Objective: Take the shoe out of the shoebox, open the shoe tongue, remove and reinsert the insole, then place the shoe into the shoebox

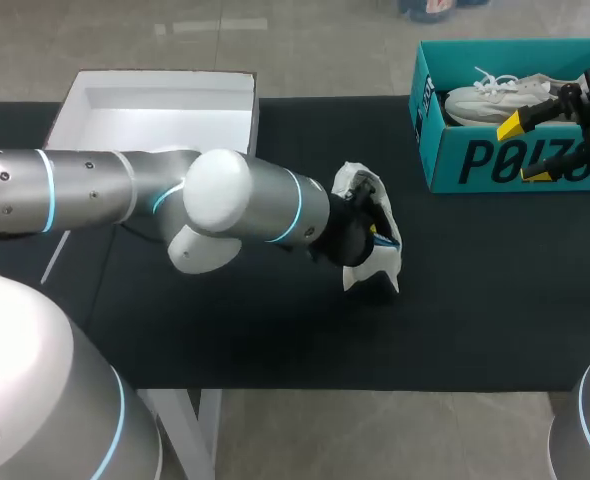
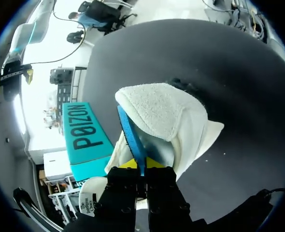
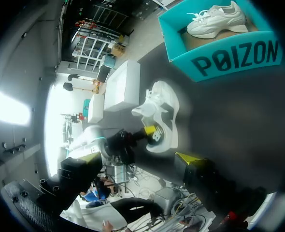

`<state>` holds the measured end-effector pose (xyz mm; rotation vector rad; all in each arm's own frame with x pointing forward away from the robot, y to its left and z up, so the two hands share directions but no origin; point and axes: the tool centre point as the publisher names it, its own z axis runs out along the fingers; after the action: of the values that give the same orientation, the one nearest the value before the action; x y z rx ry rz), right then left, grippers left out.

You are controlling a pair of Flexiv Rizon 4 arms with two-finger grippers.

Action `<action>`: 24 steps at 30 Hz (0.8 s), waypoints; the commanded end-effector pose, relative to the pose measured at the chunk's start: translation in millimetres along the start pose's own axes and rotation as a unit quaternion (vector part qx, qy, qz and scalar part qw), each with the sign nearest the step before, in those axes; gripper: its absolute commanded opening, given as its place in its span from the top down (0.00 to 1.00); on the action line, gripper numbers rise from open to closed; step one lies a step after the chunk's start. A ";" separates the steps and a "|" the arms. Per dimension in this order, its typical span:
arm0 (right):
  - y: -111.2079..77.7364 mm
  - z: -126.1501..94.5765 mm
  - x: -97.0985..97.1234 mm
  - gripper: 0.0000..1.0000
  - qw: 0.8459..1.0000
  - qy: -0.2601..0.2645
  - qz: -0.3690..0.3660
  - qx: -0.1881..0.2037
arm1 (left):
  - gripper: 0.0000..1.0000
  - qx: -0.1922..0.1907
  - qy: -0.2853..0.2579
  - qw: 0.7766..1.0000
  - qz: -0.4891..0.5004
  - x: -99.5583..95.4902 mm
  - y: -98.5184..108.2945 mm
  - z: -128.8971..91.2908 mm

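Note:
A white shoe (image 1: pixel 371 232) stands on the black table (image 1: pixel 275 330) near the middle. My left gripper (image 1: pixel 360 228) comes in from the left and sits at the shoe's opening. In the left wrist view this gripper (image 2: pixel 143 168) is shut on the edge of the blue insole (image 2: pixel 130 133), which sticks up out of the white-lined shoe (image 2: pixel 162 111). The teal shoebox (image 1: pixel 505 160) stands at the far right with a second white shoe (image 1: pixel 495 95) inside. My right gripper (image 1: pixel 523 150) hangs open over the box's front wall. The right wrist view looks past its gripper (image 3: pixel 141 159) at the shoe (image 3: pixel 163 116).
A white box lid (image 1: pixel 155 110) lies at the table's back left, partly behind my left arm. The shoebox (image 3: pixel 220 53) is at the table's right edge. Bare black tabletop lies in front of the shoe and between shoe and box.

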<state>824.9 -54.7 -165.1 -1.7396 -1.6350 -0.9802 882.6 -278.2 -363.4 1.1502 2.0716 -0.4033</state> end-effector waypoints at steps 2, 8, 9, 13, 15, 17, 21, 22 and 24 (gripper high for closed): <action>-0.2 0.1 -0.1 0.00 1.000 -0.001 0.000 0.000 | 1.00 -0.032 0.001 0.999 -0.006 0.1 3.0 3.1; -0.2 0.1 -0.1 0.00 1.000 -0.001 0.000 0.000 | 1.00 0.001 -0.003 0.999 -0.038 -2.4 3.5 1.4; -0.2 0.1 -0.1 0.00 1.000 -0.001 0.000 0.000 | 1.00 0.012 -0.002 0.999 -0.045 -3.0 3.2 -0.7; -0.2 0.1 -0.1 0.00 1.000 -0.001 0.000 0.000 | 0.98 0.057 0.007 0.995 -0.080 -6.0 4.8 -14.1; -0.2 0.1 -0.1 0.00 1.000 -0.001 0.000 0.000 | 0.54 0.073 0.009 0.993 -0.089 -7.0 4.8 -19.5; -0.2 0.1 -0.1 0.00 1.000 -0.001 0.000 0.000 | 0.33 0.077 0.010 0.993 -0.090 -8.0 4.1 -23.3; -0.2 0.1 -0.1 0.00 1.000 -0.001 0.000 0.000 | 0.29 0.086 0.009 0.992 -0.090 -9.2 0.7 -27.6; -0.2 0.1 -0.1 0.00 1.000 -0.001 0.000 0.000 | 0.29 0.089 0.009 0.992 -0.089 -9.3 -0.3 -28.2; -0.2 0.1 -0.1 0.00 1.000 -0.001 0.000 0.000 | 0.32 0.093 0.008 0.992 -0.088 -9.6 -2.4 -29.8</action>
<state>824.9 -54.7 -165.1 -1.7396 -1.6349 -0.9802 871.8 -272.5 -337.2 1.0481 2.2048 -0.6170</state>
